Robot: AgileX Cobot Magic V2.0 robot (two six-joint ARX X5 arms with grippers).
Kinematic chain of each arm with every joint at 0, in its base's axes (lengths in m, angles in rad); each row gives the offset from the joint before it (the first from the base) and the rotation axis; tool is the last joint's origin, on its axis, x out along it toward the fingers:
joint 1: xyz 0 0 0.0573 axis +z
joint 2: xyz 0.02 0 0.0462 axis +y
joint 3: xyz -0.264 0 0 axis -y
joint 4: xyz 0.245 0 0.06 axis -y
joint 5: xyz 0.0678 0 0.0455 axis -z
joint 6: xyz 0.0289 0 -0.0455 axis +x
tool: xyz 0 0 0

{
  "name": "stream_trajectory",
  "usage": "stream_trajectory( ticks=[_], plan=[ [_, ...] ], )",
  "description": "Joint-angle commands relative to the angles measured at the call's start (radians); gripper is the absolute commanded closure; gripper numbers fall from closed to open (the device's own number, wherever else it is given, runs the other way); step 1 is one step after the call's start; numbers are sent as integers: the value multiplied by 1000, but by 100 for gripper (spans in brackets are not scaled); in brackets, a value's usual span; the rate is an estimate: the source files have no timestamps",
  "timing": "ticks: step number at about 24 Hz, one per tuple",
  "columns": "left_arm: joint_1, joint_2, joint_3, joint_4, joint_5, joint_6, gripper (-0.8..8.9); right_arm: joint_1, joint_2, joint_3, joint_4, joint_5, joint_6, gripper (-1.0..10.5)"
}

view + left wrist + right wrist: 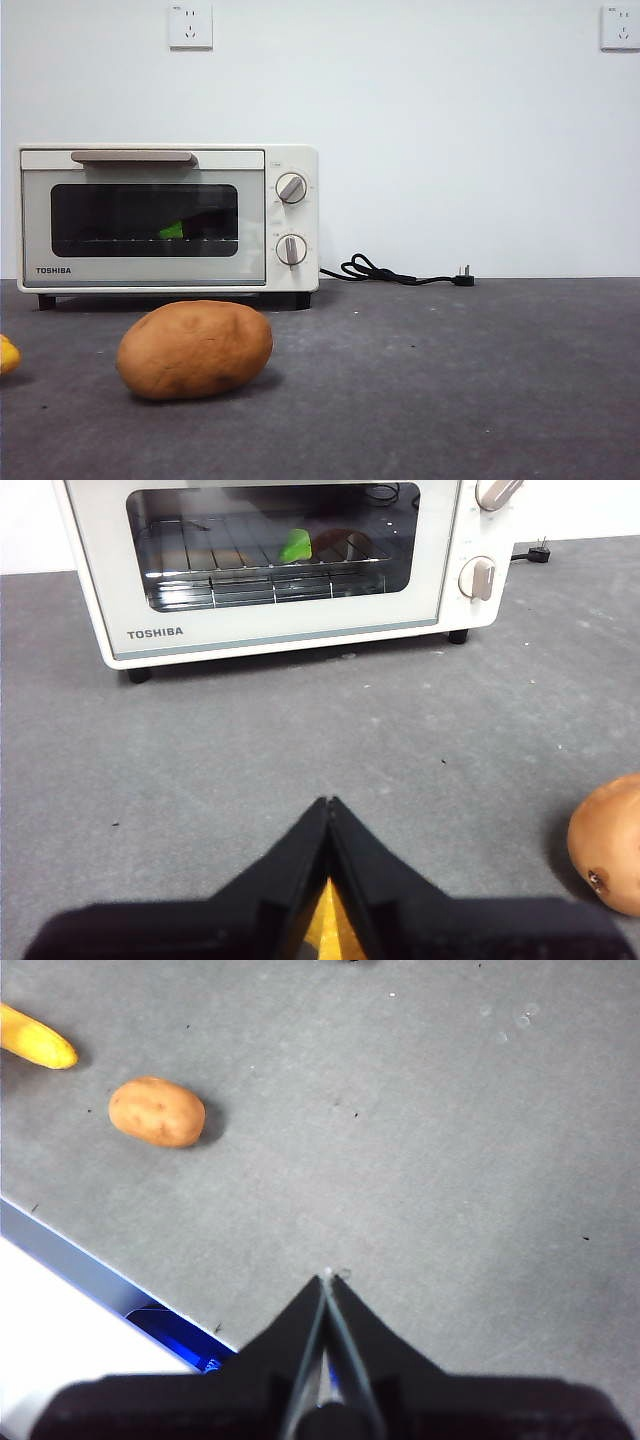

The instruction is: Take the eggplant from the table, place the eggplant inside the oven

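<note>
Eggplant (pixel 296 546) lies inside the oven (pixel 95 590) on the wire rack (pixel 220 570), seen through the dark glass of the closed door as a green stem cap with a dim dark body beside it. Left gripper (pixel 329 802) hangs low over the table (pixel 250 750) facing the oven front, jaws pressed together and empty. A tan potato (pixel 612 842) sits on the table off to one side of it, well apart from the oven. Right gripper (pixel 327 1276) hovers above bare table near its edge, jaws likewise closed on nothing, with the potato and a yellow object (pixel 35 1040) far from it. A black power cord (pixel 395 272) trails beside the oven.
</note>
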Motion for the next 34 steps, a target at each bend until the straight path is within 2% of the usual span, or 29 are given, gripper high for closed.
stream_trajectory(
  ticks=[1, 7, 8, 10, 11, 13, 15, 16, 18, 20, 22, 27, 34],
  plan=[
    [2, 0, -9, 12, -3, -7, 817, 0, 0, -6, 3, 4, 8, 946],
    [2, 0, -9, 12, -3, -7, 817, 3, 0, -6, 2, 3, 8, 946],
    [2, 0, -9, 12, -3, -7, 817, 6, 0, -6, 8, 5, -9, 946],
    [2, 0, -9, 11, -3, -7, 817, -30, -10, -6, 32, 74, -76, 946],
    [2, 0, -9, 11, -3, -7, 817, -64, -26, -6, 64, 73, -119, 946],
    [2, 0, -9, 12, -3, -7, 817, -184, -82, -8, 180, -34, -186, 946],
    [2, 0, -9, 12, -3, -7, 817, -325, -153, -23, 281, -159, -196, 946],
    [2, 3, -9, 12, -3, -7, 817, -401, -203, -33, 318, -183, -198, 946],
    [2, 5, -9, 12, -3, -7, 817, -512, -273, -47, 332, -157, -238, 946],
    [2, 5, -9, 12, -3, -7, 817, -596, -325, -65, 332, -131, -307, 946],
    [2, 6, -9, 12, -3, -7, 817, -662, -383, -104, 345, -132, -345, 946],
    [2, 6, -9, 12, -3, -7, 817, -727, -520, -243, 425, -140, -327, 946],
    [2, 11, -9, 12, -3, -7, 817, -746, -680, -574, 687, -174, -322, 946]
  ],
)
